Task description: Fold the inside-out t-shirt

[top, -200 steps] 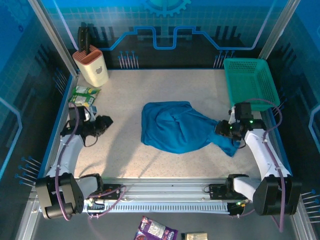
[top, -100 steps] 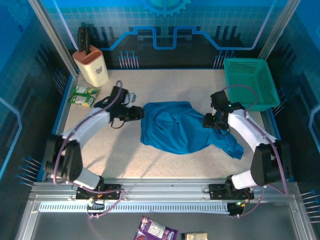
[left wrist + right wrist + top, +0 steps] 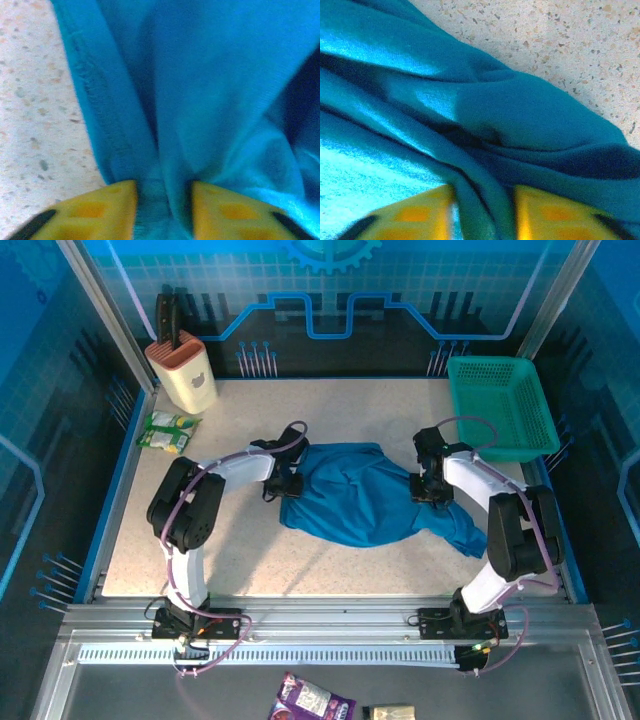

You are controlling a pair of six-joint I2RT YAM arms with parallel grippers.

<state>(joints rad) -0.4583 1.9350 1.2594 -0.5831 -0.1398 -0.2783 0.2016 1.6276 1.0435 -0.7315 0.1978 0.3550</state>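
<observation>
We find the inside-out t-shirt [image 3: 360,502] lying crumpled on the speckled table [image 3: 330,415]. It is toward the near side of the table from the green basket [image 3: 500,405], close to it but not touching. The cloth is bunched into soft ridges, and one tail of it trails out toward the near edge, roughly in line with the basket's near side.

The left gripper [image 3: 288,483] is down at the edge of the shirt farthest from the basket. In its wrist view we see its yellow fingers [image 3: 112,200] drawn close together with a gathered fold of blue cloth pinched between them, bare table just beside the hem.

The right gripper [image 3: 430,488] sits at the shirt edge nearest the basket, a little way off the basket's near corner. Its own yellow pads [image 3: 540,210] are likewise nearly closed, and a ridge of the same cloth runs up between them, so we take this one to be gripping the shirt as well.

Well across the table from the basket stand a knife block [image 3: 185,375] and a small green packet [image 3: 168,430], both apart from the shirt.
</observation>
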